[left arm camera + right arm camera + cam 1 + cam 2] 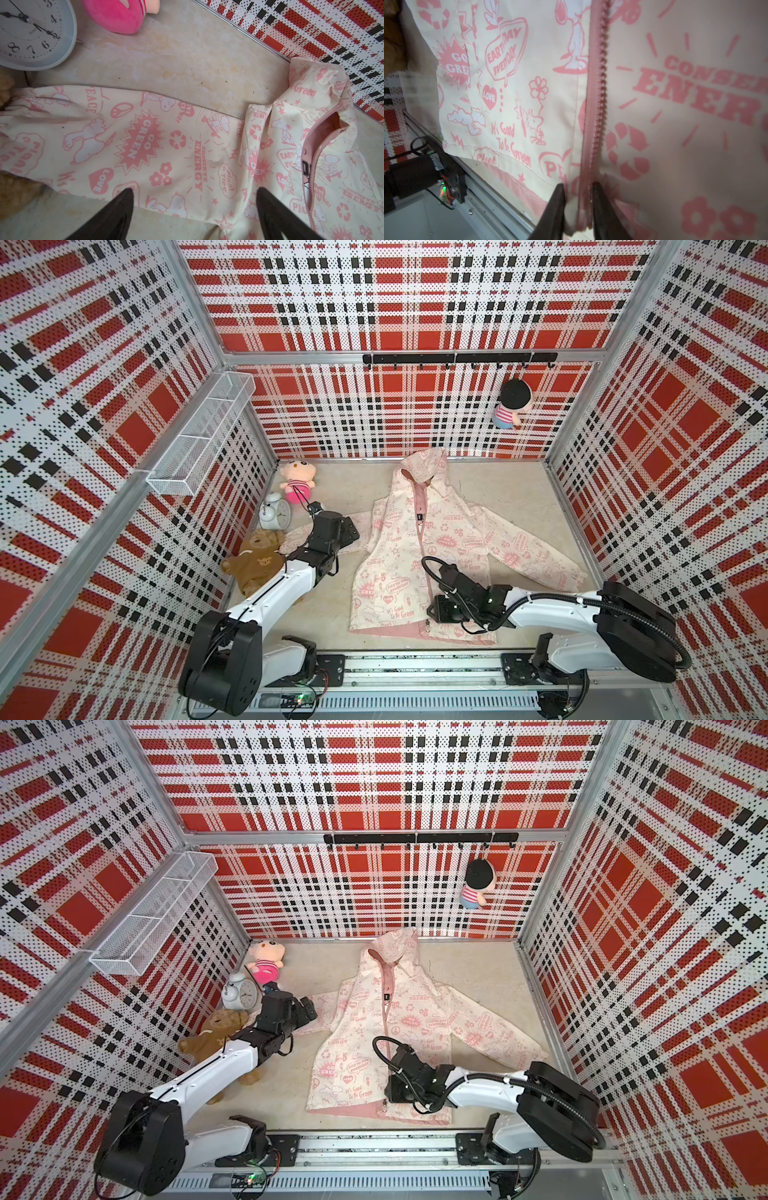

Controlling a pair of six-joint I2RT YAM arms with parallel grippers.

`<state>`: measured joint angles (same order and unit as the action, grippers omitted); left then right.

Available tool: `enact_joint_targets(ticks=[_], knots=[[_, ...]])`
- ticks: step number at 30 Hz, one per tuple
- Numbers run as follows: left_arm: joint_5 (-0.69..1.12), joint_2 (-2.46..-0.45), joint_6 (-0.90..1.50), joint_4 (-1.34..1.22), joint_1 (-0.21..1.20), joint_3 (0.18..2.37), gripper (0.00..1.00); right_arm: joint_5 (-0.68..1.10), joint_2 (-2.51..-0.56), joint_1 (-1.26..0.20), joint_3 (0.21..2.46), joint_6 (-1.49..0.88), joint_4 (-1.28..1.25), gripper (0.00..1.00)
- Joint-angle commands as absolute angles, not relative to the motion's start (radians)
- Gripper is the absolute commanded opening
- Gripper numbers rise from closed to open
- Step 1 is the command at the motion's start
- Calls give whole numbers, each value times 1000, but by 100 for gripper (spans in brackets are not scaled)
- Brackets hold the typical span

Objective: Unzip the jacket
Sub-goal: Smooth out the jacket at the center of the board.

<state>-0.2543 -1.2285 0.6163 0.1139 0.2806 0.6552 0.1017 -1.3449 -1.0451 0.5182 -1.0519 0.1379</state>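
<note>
your jacket (395,556) lies flat on the table (498,489), front up. its long axis runs from the back wall to the rail: hood (422,466) at the wall, hem (395,632) toward the arm bases. the pink zipper (593,104) follows that axis; it gapes at the collar, and its teeth are meshed lower down. the sleeves spread out to either side.

your right claw (578,185) sits at the hem end, its fingers (558,207) drawn close on either side of the zipper, pinching the strip and bunched cloth. that arm lies over the jacket's lower front. your left claw (194,189) hovers spread wide over the sleeve (135,145) on its side, gripping nothing.

that sleeve's cuff touches the teddy bear (253,560). an alarm clock (275,512) and a pink plush doll (296,481) stand just beyond it. another doll (513,404) hangs from the hook rail (457,357), well apart.
</note>
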Motion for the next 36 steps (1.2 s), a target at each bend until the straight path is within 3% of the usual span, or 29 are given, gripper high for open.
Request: enact_joint_targets(ticks=[1, 5, 17, 25, 26, 28, 30, 33, 36], knots=[[-257, -1224, 604, 103, 273, 647, 93, 44, -1285, -1063, 535, -1073, 194, 19], [-256, -1233, 604, 97, 272, 655, 92, 25, -1222, -1084, 568, -1070, 259, 0], [-275, -1272, 613, 85, 261, 685, 88, -135, -1189, -1315, 675, -1213, 473, 0], [-280, -1300, 598, 77, 260, 699, 80, -149, -1253, -1385, 586, -1342, 416, 0], [-283, -1300, 598, 77, 260, 699, 80, -157, -1262, -1390, 594, -1350, 434, 7], [-291, -1299, 595, 78, 259, 699, 82, -176, -1270, -1397, 625, -1347, 489, 35], [-300, -1297, 594, 77, 259, 701, 85, -219, -1261, -1399, 671, -1328, 558, 53], [-321, -1309, 586, 73, 260, 716, 89, -330, -1209, -1387, 745, -1279, 696, 61], [-334, -1341, 576, 77, 260, 748, 89, -361, -1123, -1280, 779, -1196, 772, 62]])
